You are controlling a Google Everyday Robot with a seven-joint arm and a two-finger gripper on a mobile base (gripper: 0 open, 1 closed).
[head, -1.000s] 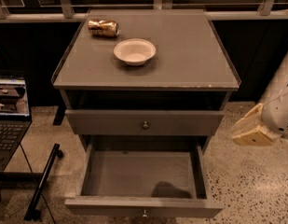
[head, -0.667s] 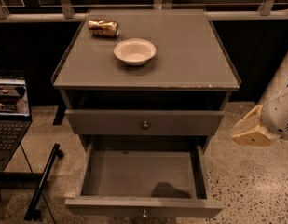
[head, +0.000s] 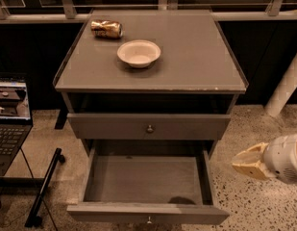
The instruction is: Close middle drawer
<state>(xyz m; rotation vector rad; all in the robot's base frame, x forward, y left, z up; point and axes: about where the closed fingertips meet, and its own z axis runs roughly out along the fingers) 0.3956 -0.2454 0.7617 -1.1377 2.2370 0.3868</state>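
Hovering at the frame's lower right: cream-tipped white gripper (head: 245,163), nothing visibly held; it is clenched shut. It sits beside, well apart from, the wide shallow grey middle drawer (head: 143,179) at bottom centre, which is pulled out and bare inside. You likely have it staged clear of the drawer's corner before pushing the low front panel. Above: taller-fronted grey drawer (head: 114,126), shut; white bowl (head: 139,53) and gold can (head: 106,28) on the cabinet top.

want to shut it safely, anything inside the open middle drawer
In the middle drawer only bare grey floor shows, with a shadow near the front. Its rear, beneath the upper drawer, is covered. The end effector hangs outside, to its right.
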